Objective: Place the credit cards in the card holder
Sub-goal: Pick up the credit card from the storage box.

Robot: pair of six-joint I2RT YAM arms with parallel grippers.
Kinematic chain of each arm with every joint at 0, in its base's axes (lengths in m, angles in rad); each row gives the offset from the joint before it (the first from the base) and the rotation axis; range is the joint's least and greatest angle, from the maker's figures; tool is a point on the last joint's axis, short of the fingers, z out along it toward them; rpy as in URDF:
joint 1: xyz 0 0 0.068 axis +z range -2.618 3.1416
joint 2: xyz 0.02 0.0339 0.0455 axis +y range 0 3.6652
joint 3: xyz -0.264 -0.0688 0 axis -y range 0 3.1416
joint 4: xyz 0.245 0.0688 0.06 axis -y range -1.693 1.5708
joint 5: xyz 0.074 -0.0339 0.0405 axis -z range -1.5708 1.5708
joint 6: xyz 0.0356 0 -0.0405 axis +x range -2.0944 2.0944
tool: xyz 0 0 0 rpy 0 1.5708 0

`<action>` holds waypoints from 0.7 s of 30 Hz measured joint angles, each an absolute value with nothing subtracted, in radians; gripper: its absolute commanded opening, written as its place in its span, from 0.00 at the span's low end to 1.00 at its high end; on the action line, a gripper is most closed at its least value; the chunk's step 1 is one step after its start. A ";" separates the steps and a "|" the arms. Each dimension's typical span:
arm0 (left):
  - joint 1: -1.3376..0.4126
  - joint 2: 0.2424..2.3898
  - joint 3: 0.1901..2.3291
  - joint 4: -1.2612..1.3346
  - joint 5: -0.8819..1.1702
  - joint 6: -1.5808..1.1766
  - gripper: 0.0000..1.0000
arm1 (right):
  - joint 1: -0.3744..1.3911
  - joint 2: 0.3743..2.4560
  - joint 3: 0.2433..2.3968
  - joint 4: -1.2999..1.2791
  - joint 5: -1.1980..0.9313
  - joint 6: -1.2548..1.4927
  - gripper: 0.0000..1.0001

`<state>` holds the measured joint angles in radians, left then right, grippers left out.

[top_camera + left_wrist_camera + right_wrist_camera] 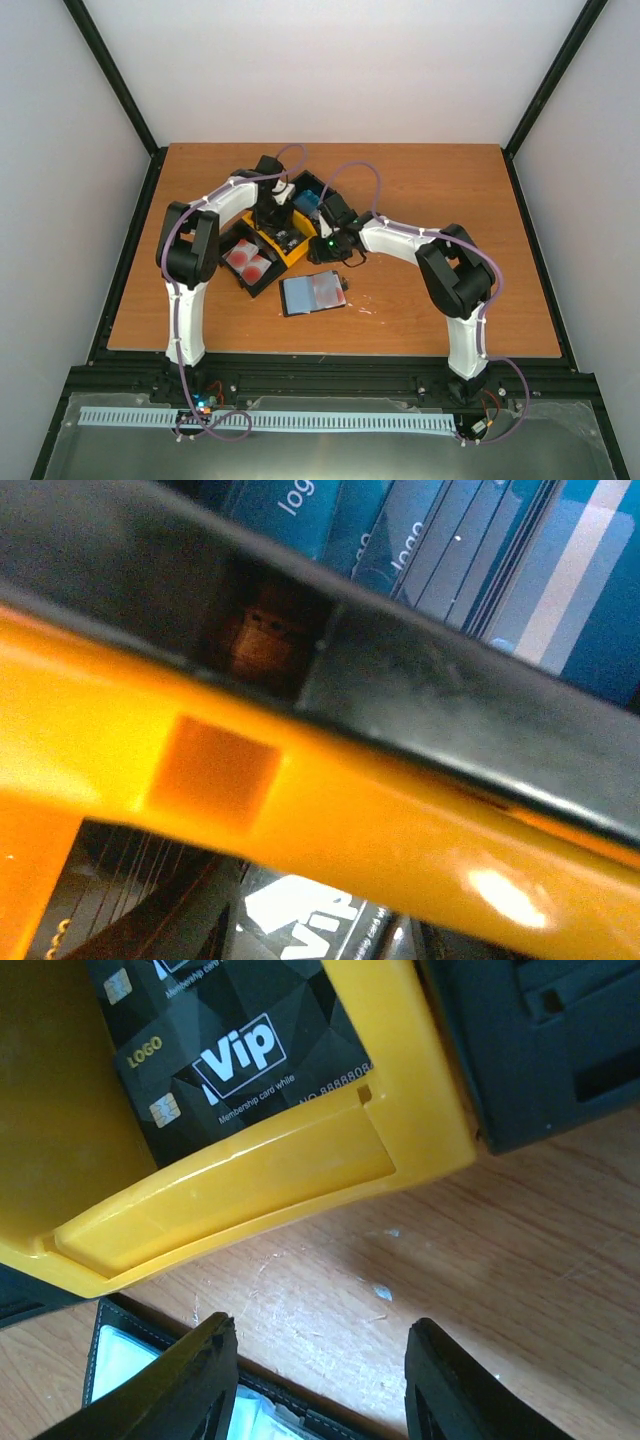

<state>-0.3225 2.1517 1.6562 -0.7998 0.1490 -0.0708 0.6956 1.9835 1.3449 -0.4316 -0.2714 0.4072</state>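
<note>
The card holder (300,296) lies open on the table in front of the tray, with a red-and-white card (328,289) on its right half; its black stitched edge shows in the right wrist view (120,1345). More credit cards lie in the tray: red-and-white ones (248,262), dark VIP ones (240,1060) (300,915) and blue ones (308,201) (450,550). My left gripper (272,222) is down in the tray's middle compartment; its fingers are hidden. My right gripper (320,1360) is open and empty over bare table between tray and holder.
The black-and-yellow three-compartment tray (296,256) sits slantwise at the table's middle; its yellow wall (350,820) fills the left wrist view and its yellow front edge (250,1180) lies just ahead of my right fingers. A black frame runs around the wooden table.
</note>
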 measured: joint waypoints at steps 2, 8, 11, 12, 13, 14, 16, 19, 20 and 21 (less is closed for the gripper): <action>-0.318 2.152 1.656 -0.800 0.175 -0.068 0.42 | 0.699 1.990 1.348 -0.431 -0.269 0.407 0.46; -0.315 2.152 1.652 -0.801 0.238 -0.068 0.41 | 0.700 2.022 1.369 -0.429 -0.261 0.406 0.46; -0.314 2.151 1.652 -0.802 0.262 -0.069 0.49 | 0.700 2.031 1.370 -0.430 -0.261 0.407 0.46; -0.315 2.151 1.654 -0.806 0.264 -0.075 0.51 | 0.700 2.033 1.370 -0.430 -0.261 0.407 0.46; -0.315 2.151 1.655 -0.810 0.263 -0.074 0.51 | 0.700 2.033 1.370 -0.430 -0.261 0.407 0.46; -0.315 2.151 1.656 -0.814 0.262 -0.077 0.51 | 0.700 2.033 1.371 -0.430 -0.262 0.407 0.46; -0.315 2.146 1.656 -0.818 0.258 -0.079 0.51 | 0.700 2.034 1.374 -0.429 -0.262 0.407 0.46; -0.314 2.132 1.656 -0.823 0.265 -0.081 0.38 | 0.700 2.034 1.379 -0.429 -0.262 0.407 0.45; -0.314 2.129 1.656 -0.824 0.271 -0.084 0.34 | 0.700 2.034 1.380 -0.429 -0.263 0.407 0.45; -0.314 2.126 1.656 -0.824 0.279 -0.084 0.32 | 0.700 2.034 1.381 -0.429 -0.263 0.406 0.45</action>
